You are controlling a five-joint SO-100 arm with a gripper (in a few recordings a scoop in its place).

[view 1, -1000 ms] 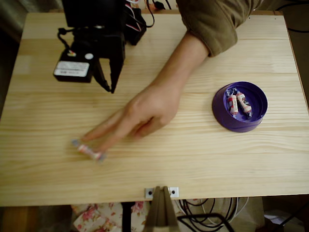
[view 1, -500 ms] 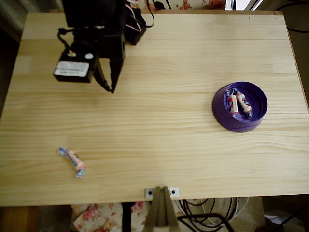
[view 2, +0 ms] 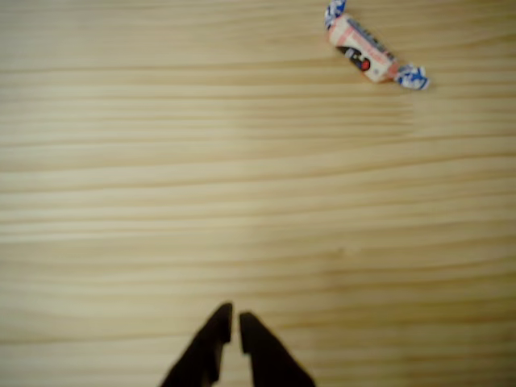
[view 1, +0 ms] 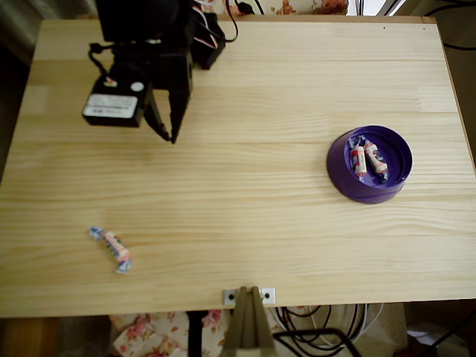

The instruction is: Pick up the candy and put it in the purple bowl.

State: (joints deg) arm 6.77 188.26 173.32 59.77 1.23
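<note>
The wooden table (view 1: 245, 186) carries everything; in the overhead view the black arm sits at its far left corner with the gripper (view 1: 169, 132) pointing down toward the near edge, and the purple bowl (view 1: 370, 163) (two wrapped sweets already lie inside it) rests near the table's right edge, well apart from the gripper. The candy (view 1: 111, 249) lies loose on the table near its front left corner, well apart from the gripper; in the wrist view the candy (view 2: 369, 52) sits far ahead and to the right of the gripper (view 2: 234, 322), whose jaws are nearly together with a thin gap, holding nothing.
</note>
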